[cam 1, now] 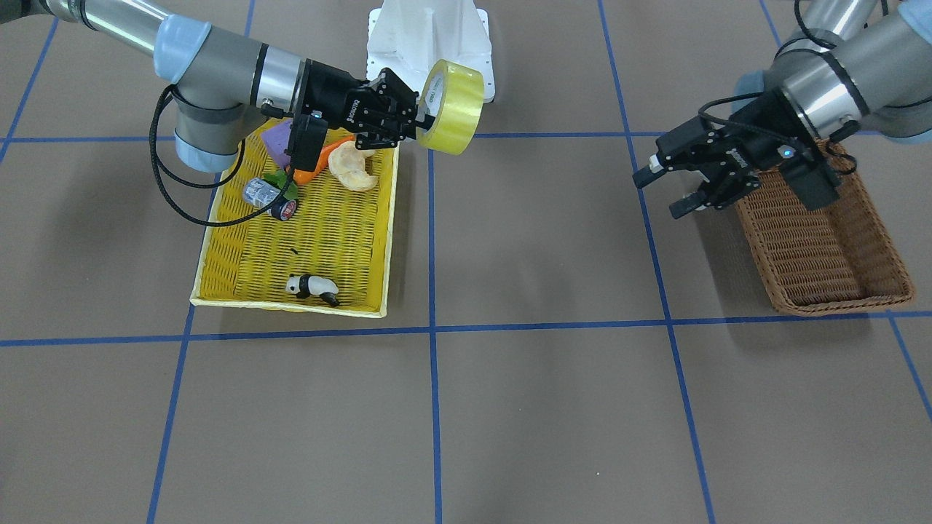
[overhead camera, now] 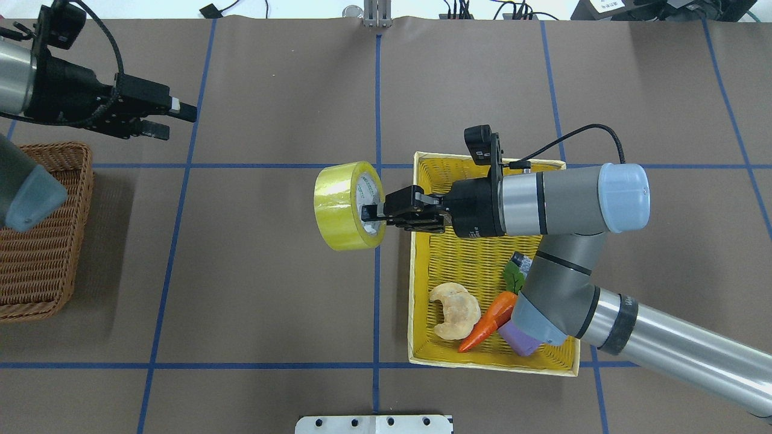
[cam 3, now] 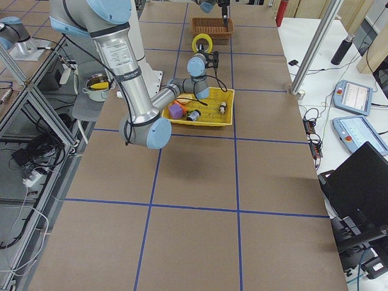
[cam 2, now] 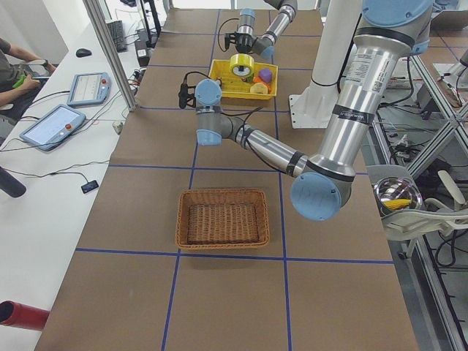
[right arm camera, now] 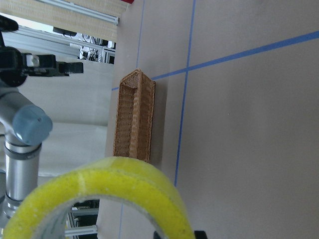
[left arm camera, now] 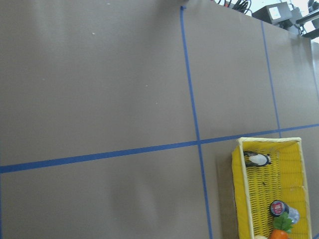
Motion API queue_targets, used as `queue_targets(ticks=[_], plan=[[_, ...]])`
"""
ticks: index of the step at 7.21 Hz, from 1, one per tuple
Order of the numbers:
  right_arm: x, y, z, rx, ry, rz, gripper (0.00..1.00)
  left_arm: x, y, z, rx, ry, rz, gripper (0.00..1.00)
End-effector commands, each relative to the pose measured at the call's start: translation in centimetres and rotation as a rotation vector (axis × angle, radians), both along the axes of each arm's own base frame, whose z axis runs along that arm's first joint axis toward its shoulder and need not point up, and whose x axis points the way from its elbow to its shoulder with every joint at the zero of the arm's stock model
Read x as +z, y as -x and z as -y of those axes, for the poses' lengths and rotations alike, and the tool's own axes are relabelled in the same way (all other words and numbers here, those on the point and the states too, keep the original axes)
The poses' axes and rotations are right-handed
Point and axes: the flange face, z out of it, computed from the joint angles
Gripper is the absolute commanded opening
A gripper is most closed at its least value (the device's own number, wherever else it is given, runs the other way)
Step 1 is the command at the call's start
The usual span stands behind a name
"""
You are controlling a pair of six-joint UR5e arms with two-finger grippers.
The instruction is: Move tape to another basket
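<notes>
The tape, a wide yellowish roll with a pale core, hangs in the air above the table, just left of the yellow basket's edge. My right gripper is shut on its rim, with one finger inside the core; it also shows in the front view with the tape. The tape fills the bottom of the right wrist view. The dark brown wicker basket sits empty at the left of the table. My left gripper is open and empty, held in the air beyond that basket.
The yellow woven basket holds a panda figure, a croissant, a carrot, a purple block and a small silver-blue cylinder. A white robot base stands behind. Bare brown table lies between the two baskets.
</notes>
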Motion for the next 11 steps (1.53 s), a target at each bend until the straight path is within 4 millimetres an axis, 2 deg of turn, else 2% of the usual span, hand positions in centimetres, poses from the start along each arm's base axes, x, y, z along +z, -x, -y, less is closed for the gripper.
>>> queue_targets(ticks=[1, 2, 3, 4, 5, 6, 9, 11], plan=[[0.0, 0.3, 0.5, 0.02, 0.044, 0.069, 0.0, -3.1, -2.5, -2.0, 0.065, 0.164, -0.205, 0.99], [0.8, 0.3, 0.4, -0.009, 0.071, 0.115, 0.0, -5.7, -2.9, -2.2, 0.078, 0.237, -0.304, 0.98], [1.2, 0.9, 0.1, -0.03, 0.071, 0.147, 0.0, -6.4, -4.7, -4.3, 0.124, 0.223, -0.398, 0.98], [0.8, 1.1, -0.1, -0.034, 0.069, 0.154, 0.0, -6.6, -6.7, -5.8, 0.153, 0.194, -0.469, 0.98], [0.6, 1.0, -0.4, -0.049, 0.08, 0.172, 0.0, -6.8, -7.7, -6.6, 0.17, 0.189, -0.48, 0.97], [0.6, 0.8, -0.7, -0.064, 0.092, 0.199, 0.0, -7.3, -7.7, -6.6, 0.173, 0.182, -0.489, 0.97], [-0.5, 1.8, -1.6, -0.065, 0.113, 0.241, 0.0, -8.2, -7.2, -8.4, 0.251, 0.23, -0.558, 0.98], [-1.1, 2.8, -2.7, -0.071, 0.125, 0.257, 0.0, -9.1, -7.2, -8.6, 0.255, 0.211, -0.573, 0.98]])
